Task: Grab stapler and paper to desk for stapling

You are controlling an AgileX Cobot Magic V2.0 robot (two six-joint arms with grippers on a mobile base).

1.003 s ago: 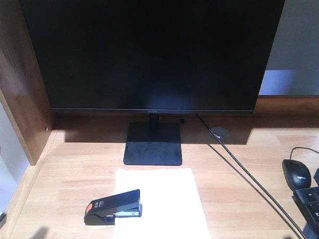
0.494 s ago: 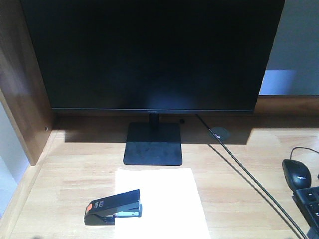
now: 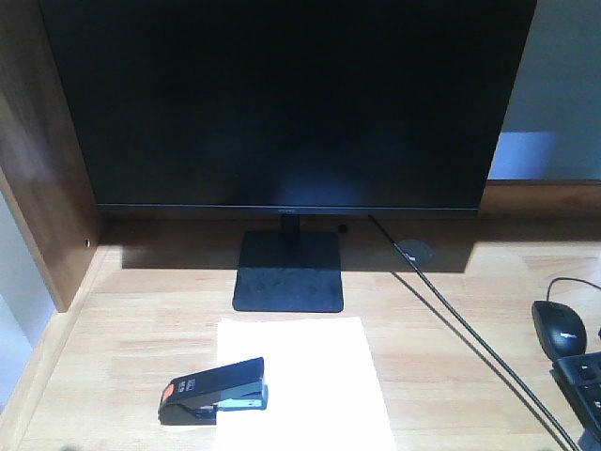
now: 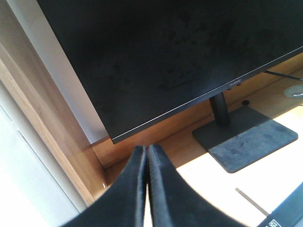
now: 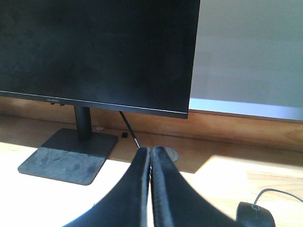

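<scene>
The black stapler (image 3: 214, 392) with its orange-red rear patch lies on the light wood desk (image 3: 131, 319), its front end resting on the left edge of the white paper (image 3: 310, 376). The sheet lies flat in front of the monitor base. Neither gripper shows in the front view. In the left wrist view my left gripper (image 4: 146, 150) is shut with nothing in it, held above the desk's left part; a corner of the stapler (image 4: 286, 218) shows at the lower right. My right gripper (image 5: 151, 151) is shut and empty too, above the desk right of the monitor base.
A large black monitor (image 3: 282, 103) on a square base (image 3: 288, 272) fills the back. A black cable (image 3: 470, 348) runs diagonally past a grommet (image 3: 413, 251). A black mouse (image 3: 559, 329) and keyboard corner (image 3: 584, 385) sit at the right. A brown side panel (image 3: 38, 188) walls the left.
A dark part at the lower left edge of the front view and its shadow on the desk have gone out of sight. Stapler and paper have not moved.
</scene>
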